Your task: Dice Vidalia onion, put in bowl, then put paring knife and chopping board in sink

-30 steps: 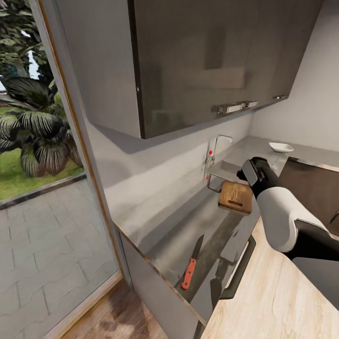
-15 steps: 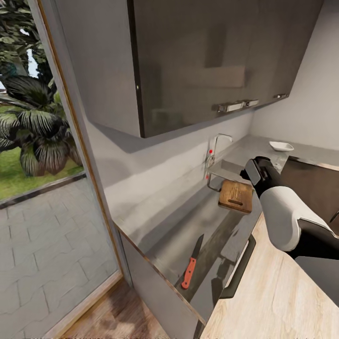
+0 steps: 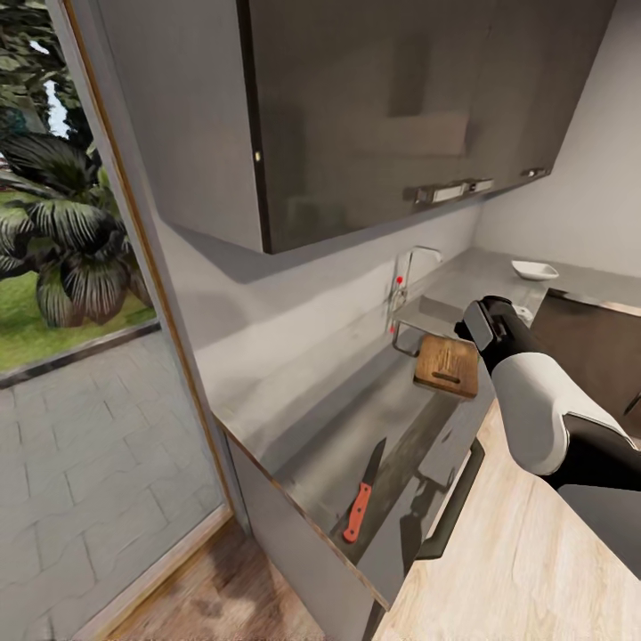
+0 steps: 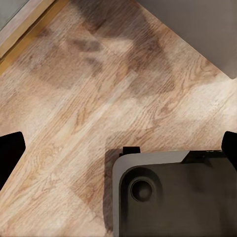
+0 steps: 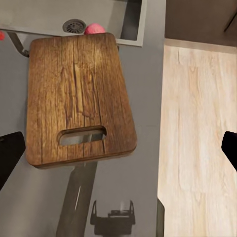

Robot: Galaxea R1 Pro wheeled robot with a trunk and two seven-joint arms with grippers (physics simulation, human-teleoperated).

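The brown wooden chopping board (image 5: pixel 79 98) lies on the grey countertop (image 3: pixel 338 418), its slot handle towards me and its far end over the sink's edge. Just past it, the pinkish Vidalia onion (image 5: pixel 95 28) sits in the steel sink (image 5: pixel 39 15) next to the drain. My right gripper (image 5: pixel 118 153) hovers open above the board, fingers (image 5: pixel 10 160) spread wide. The paring knife (image 3: pixel 359 506) with its red-orange handle lies near the counter's near end. A white bowl (image 3: pixel 534 269) stands far back. My left gripper (image 4: pixel 118 150) hangs open over the wooden floor.
A chrome tap (image 3: pixel 405 276) with red dots rises behind the sink (image 3: pixel 436 313). Dark wall cabinets (image 3: pixel 383 116) hang overhead. A dark cabinet front lies right of the board. My own base (image 4: pixel 168 197) is under the left gripper. A glass door (image 3: pixel 89 267) stands at left.
The head view has shifted a little. My right arm has edged slightly further over the chopping board. The knife, board and bowl stay where they were.
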